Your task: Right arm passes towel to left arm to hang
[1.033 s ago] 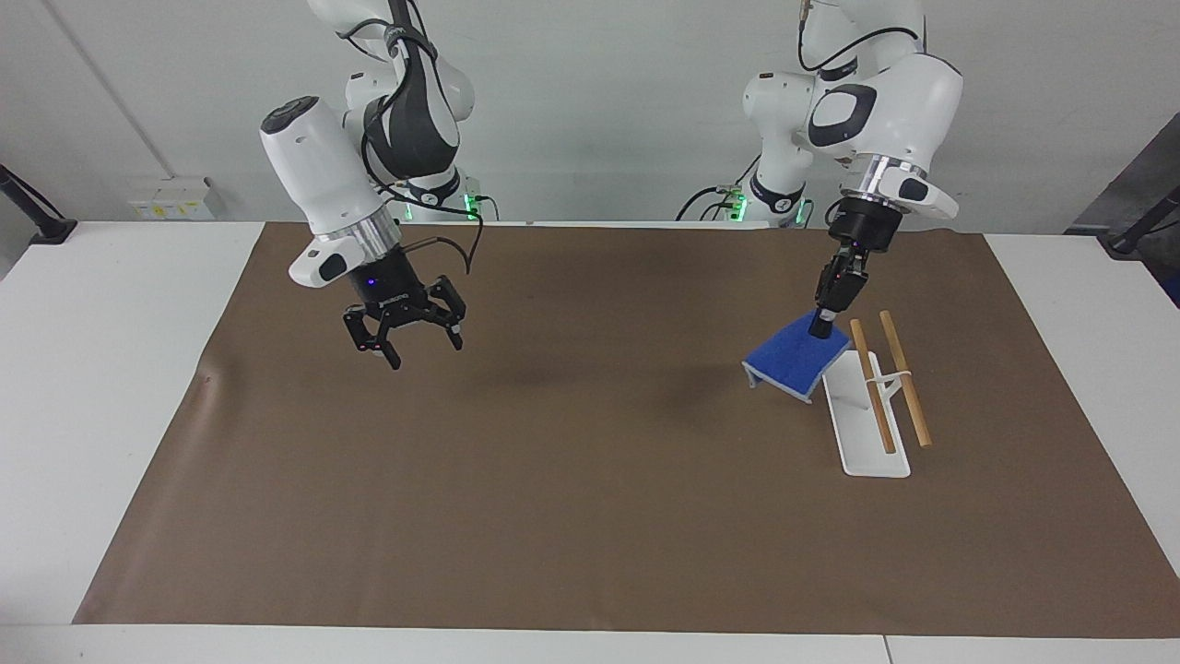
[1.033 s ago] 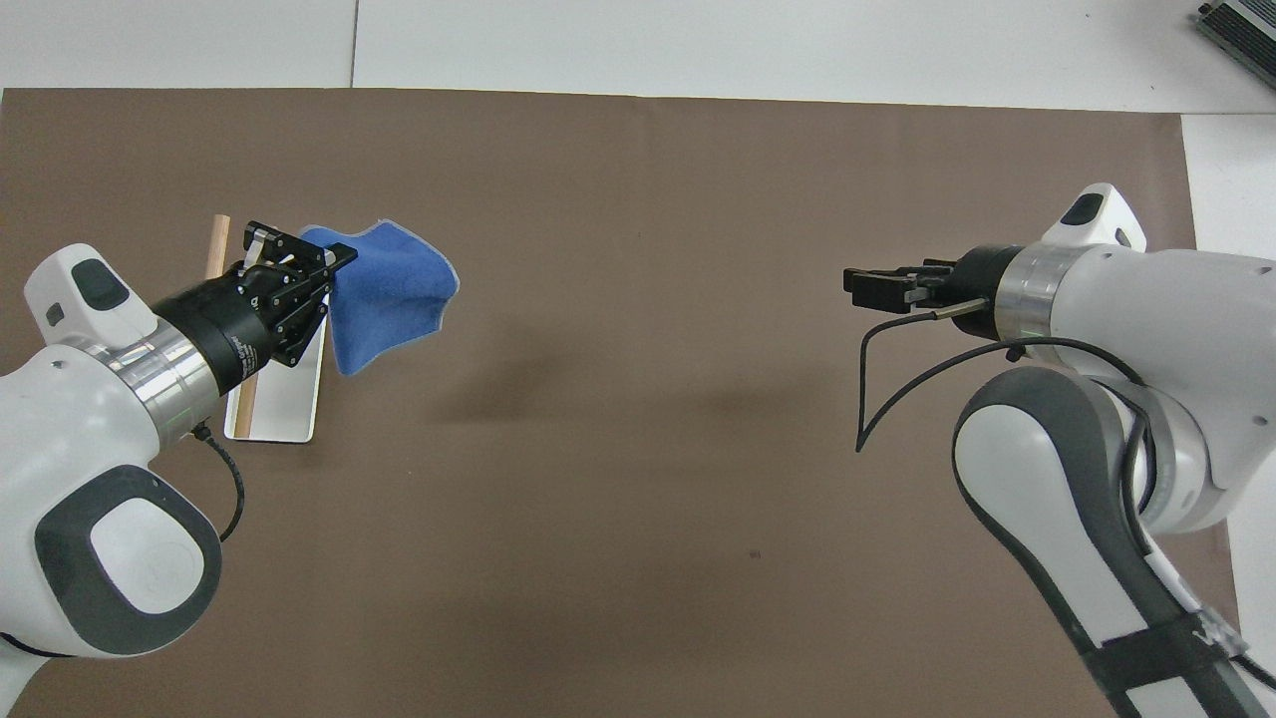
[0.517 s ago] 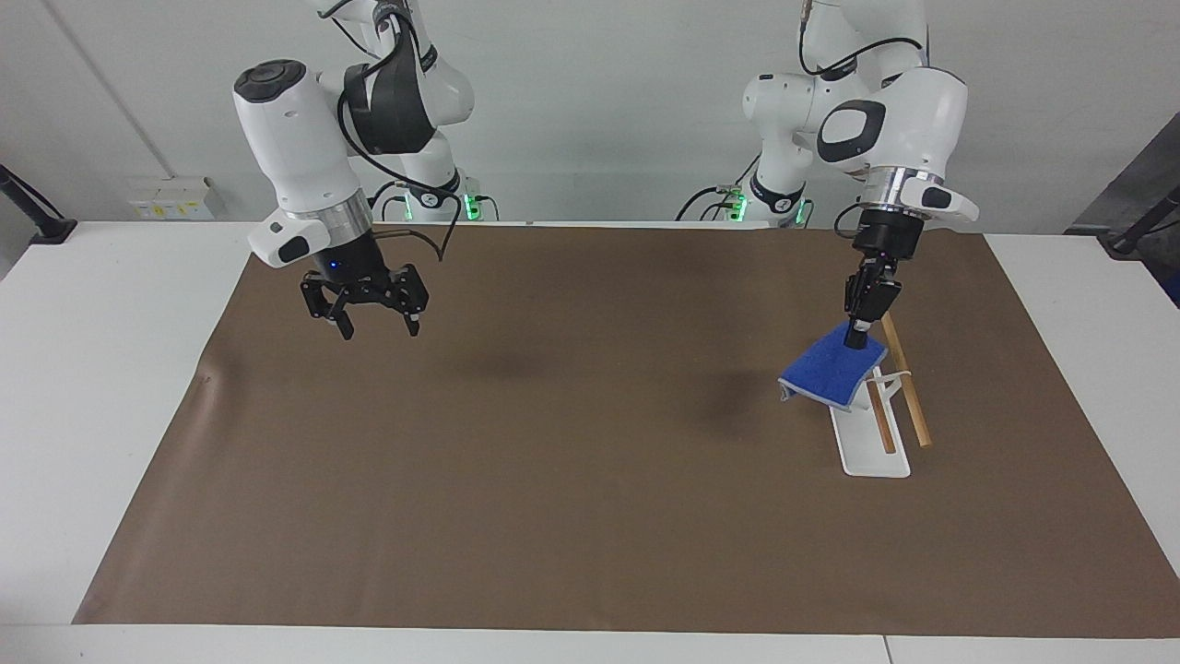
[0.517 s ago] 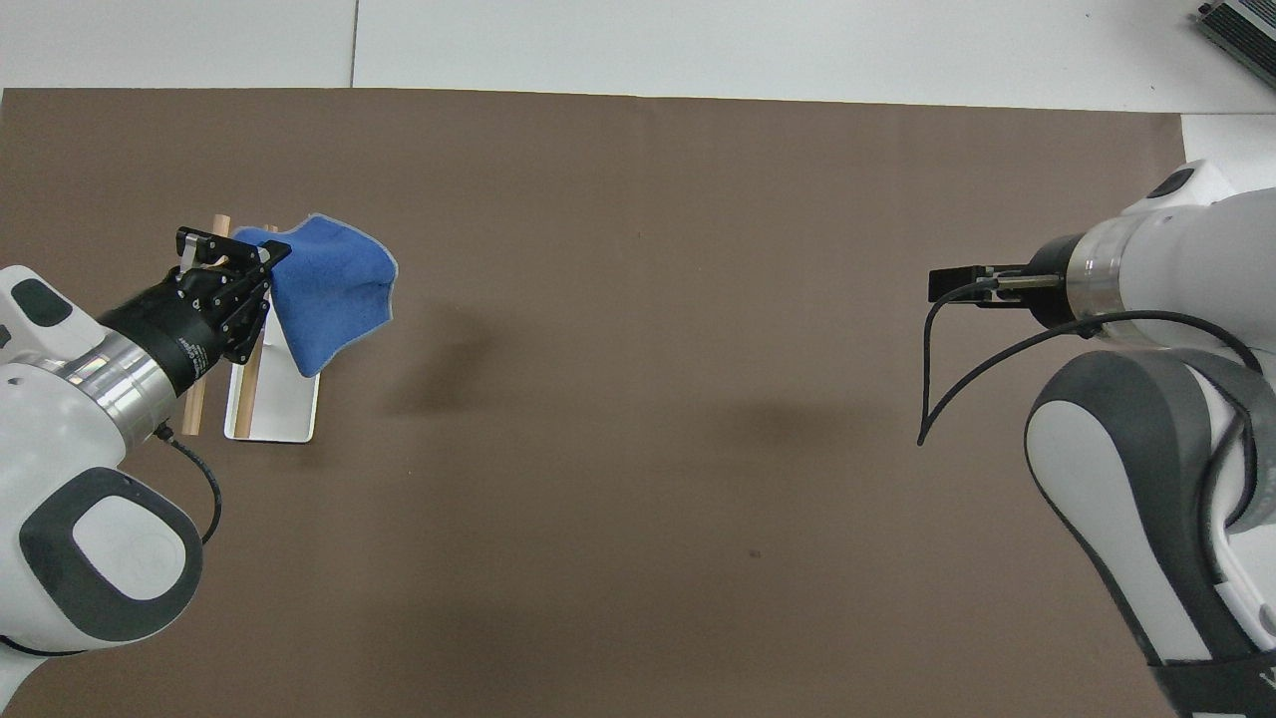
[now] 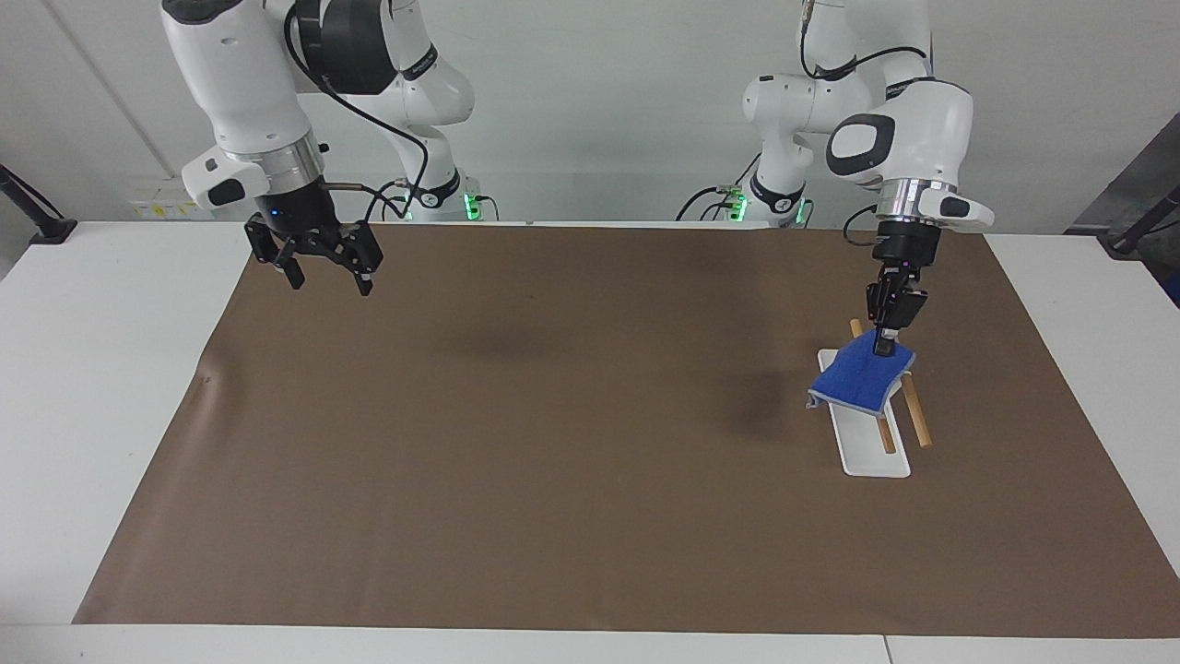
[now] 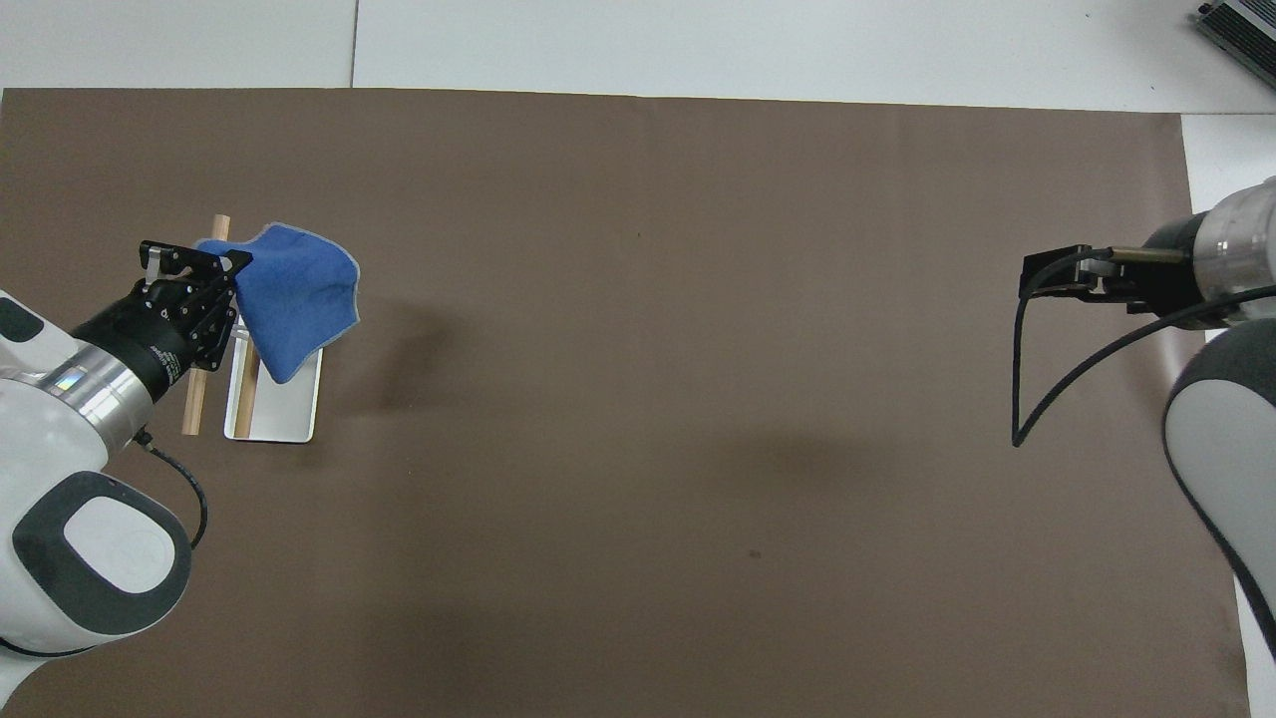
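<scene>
Currently left claw (image 5: 883, 349) pinches the towel (image 5: 859, 380), which hangs over the rack (image 5: 871, 433) at the left arm's end of the table (image 5: 55, 369). Right claw (image 5: 324, 274) gapes wide, empty, moving away at ten o'clock in the facing view, over the brown mat (image 5: 553, 443).

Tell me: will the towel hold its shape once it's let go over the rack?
Probably not: the towel, pinched at one corner by the left gripper, already sags and folds, so it should drape over the rack. It looks light, unlikely to tip it.
</scene>
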You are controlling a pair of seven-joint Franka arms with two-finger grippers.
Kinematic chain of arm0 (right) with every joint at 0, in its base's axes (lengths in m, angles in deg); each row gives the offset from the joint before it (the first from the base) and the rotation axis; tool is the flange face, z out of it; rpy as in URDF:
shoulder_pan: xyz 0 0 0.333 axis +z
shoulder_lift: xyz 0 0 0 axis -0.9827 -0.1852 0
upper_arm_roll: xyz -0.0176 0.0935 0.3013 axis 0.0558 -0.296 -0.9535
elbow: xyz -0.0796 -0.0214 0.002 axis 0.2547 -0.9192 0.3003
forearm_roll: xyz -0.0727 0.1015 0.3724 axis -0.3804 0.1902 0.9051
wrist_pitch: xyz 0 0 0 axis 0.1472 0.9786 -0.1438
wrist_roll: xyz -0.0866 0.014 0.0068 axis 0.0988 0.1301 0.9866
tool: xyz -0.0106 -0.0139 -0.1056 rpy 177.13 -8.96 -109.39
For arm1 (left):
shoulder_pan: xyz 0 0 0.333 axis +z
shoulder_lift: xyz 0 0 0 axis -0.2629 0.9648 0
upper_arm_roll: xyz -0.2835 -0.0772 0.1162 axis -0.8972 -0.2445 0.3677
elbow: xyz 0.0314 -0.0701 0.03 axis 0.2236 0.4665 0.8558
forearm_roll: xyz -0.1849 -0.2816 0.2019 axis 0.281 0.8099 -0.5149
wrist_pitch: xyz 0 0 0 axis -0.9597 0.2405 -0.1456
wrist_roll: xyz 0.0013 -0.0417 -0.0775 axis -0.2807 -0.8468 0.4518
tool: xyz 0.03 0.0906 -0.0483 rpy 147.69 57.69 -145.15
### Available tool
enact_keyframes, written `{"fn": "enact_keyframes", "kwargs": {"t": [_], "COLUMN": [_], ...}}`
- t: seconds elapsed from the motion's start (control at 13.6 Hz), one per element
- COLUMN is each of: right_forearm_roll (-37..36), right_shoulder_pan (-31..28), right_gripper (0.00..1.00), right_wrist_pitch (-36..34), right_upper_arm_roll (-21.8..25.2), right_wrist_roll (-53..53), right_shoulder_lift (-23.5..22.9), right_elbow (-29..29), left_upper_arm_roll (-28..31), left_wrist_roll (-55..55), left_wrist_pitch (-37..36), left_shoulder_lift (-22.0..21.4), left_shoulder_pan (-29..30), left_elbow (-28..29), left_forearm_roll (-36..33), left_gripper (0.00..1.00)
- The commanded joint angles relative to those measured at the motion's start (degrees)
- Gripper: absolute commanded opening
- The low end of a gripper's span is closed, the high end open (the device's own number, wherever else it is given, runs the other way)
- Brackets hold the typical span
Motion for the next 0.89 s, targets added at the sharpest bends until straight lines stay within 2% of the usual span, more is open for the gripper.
{"fn": "enact_keyframes", "kwargs": {"t": [0.0,0.15,0.3,0.44,0.66,0.81], "right_forearm_roll": [-1.4,-2.4,-1.9,-1.4,-0.5,0.6], "right_shoulder_pan": [3.9,6.5,4.4,-0.1,-1.1,-2.6], "right_gripper": [1.00,1.00,1.00,1.00,1.00,1.00], "right_wrist_pitch": [-5.5,-7.5,-10.4,-14.4,-16.3,-13.4], "right_upper_arm_roll": [5.8,9.7,9.7,8.1,7.4,6.1], "right_wrist_roll": [1.3,2.6,5.9,7.9,7.2,4.9], "right_shoulder_lift": [-0.5,-0.4,-0.3,-1.0,-0.6,1.3], "right_elbow": [-5.3,-7.0,-8.8,-12.0,-10.3,-5.8], "left_upper_arm_roll": [-0.6,-0.7,-0.7,-0.7,-0.7,-0.7], "left_wrist_roll": [0.6,0.6,0.6,0.7,1.0,1.1], "left_wrist_pitch": [1.8,3.3,4.4,4.6,4.7,4.6], "left_shoulder_lift": [1.2,2.2,2.5,2.6,2.6,2.7], "left_shoulder_pan": [2.6,4.4,5.7,6.9,10.1,11.5], "left_elbow": [0.7,0.7,0.8,1.4,1.4,1.6], "left_forearm_roll": [-0.8,-0.8,-0.6,-0.2,-0.2,-0.2], "left_gripper": [0.00,0.00,0.00,0.00,0.00,0.00]}}
